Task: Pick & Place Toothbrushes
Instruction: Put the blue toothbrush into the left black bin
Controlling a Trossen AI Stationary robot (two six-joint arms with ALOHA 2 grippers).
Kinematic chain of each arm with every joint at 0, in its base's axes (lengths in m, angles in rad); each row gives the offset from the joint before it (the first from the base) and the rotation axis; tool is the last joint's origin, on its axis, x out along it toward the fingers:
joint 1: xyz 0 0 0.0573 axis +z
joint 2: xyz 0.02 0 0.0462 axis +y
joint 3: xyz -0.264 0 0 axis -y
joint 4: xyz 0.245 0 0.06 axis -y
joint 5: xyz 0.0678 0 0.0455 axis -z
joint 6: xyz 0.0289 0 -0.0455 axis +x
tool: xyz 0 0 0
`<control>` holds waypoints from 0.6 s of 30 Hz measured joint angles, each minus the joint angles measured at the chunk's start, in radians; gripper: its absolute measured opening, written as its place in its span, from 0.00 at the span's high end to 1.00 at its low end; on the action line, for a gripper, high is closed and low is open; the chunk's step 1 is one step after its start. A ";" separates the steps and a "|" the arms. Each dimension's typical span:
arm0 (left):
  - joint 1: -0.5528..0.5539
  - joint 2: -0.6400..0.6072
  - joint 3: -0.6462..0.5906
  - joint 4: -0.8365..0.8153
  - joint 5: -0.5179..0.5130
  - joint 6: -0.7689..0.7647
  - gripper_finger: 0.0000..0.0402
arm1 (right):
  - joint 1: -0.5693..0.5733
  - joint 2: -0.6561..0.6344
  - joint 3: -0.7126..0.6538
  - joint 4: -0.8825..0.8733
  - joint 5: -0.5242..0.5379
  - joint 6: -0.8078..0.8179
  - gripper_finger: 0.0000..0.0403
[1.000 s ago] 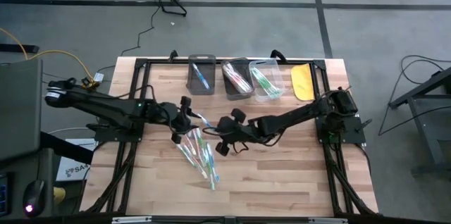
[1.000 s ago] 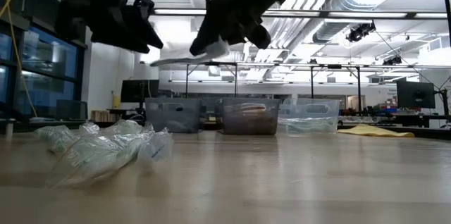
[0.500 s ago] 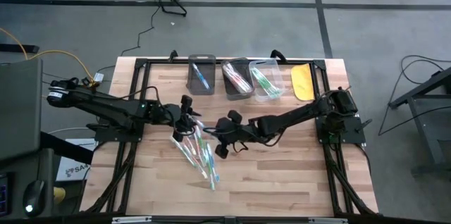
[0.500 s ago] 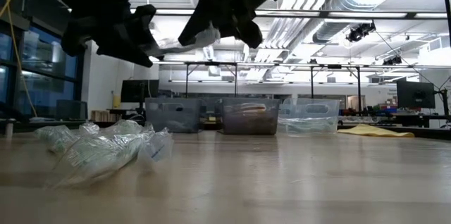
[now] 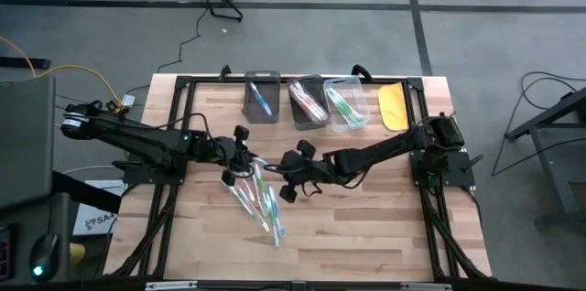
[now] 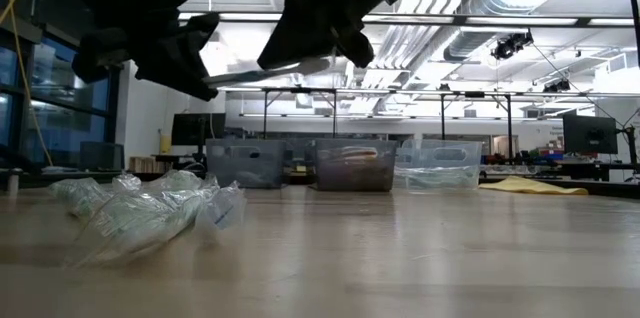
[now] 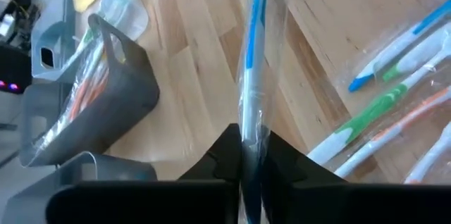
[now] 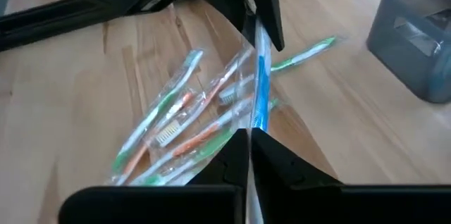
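A blue toothbrush (image 5: 265,163) in a clear wrapper hangs in the air between my two grippers, above the table's middle. My left gripper (image 5: 242,155) is shut on one end of it, and my right gripper (image 5: 287,174) on the other. It also shows in the low view (image 6: 265,71), well above the table. A pile of several wrapped toothbrushes (image 5: 257,201) with green, orange and blue handles lies flat on the wood, just nearer than the grippers. It also shows in the right wrist view (image 8: 184,122). My left gripper pinches one end of the wrapped blue toothbrush (image 7: 248,120) between its two fingers, with the wrapper caught in the hold. The brush runs straight on from the fingertips toward the right gripper, clear of the table. My right gripper pinches the other end of the brush (image 8: 256,120) between its two fingers, wrapper included. The brush runs on from the fingertips toward the left gripper, roughly level and lifted clear above the pile.
Three bins stand in a row at the far edge: a dark one (image 5: 261,97) with a blue brush, a grey one (image 5: 309,101) with orange-red brushes and a clear one (image 5: 345,104) with green ones. A yellow flat object (image 5: 393,106) lies to their right. Bare wood lies toward the near right.
My left gripper has gone down a little toward my right gripper and taken hold of the free end of the blue toothbrush. That end stuck out loose from the right gripper before. The brush now runs straight between the two grippers.
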 joint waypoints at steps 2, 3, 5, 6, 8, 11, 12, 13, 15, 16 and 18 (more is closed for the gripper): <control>0.000 0.000 0.000 -0.003 -0.025 -0.027 0.96 | 0.000 -0.023 0.000 -0.043 0.002 -0.007 0.93; 0.001 0.000 0.000 -0.009 -0.043 -0.034 0.96 | 0.000 -0.041 0.000 -0.065 0.008 -0.006 0.90; 0.001 0.000 0.000 -0.026 -0.075 -0.022 0.96 | 0.005 -0.085 0.000 -0.133 0.040 0.005 0.83; 0.001 0.000 0.000 -0.031 -0.088 -0.004 0.96 | 0.008 -0.106 0.000 -0.154 0.064 0.005 0.79; 0.011 -0.001 0.000 -0.032 -0.130 0.028 0.96 | 0.020 -0.153 0.000 -0.226 0.131 0.004 0.70; 0.074 -0.006 0.000 -0.047 -0.182 0.081 0.96 | 0.037 -0.217 0.000 -0.322 0.247 0.005 0.58; 0.105 -0.011 0.000 -0.051 -0.182 0.108 0.96 | 0.046 -0.234 0.000 -0.364 0.284 0.008 0.55; 0.138 -0.013 0.001 -0.043 -0.182 0.131 0.96 | 0.049 -0.251 0.000 -0.388 0.309 0.009 0.51; 0.222 -0.020 0.009 -0.052 -0.172 0.115 0.96 | 0.059 -0.284 0.000 -0.442 0.358 0.031 0.47; 0.269 -0.021 0.020 -0.052 -0.173 0.069 0.96 | 0.064 -0.294 0.000 -0.470 0.386 0.046 0.45; 0.362 -0.020 0.047 -0.039 -0.174 -0.033 0.96 | 0.064 -0.311 0.001 -0.504 0.425 0.065 0.43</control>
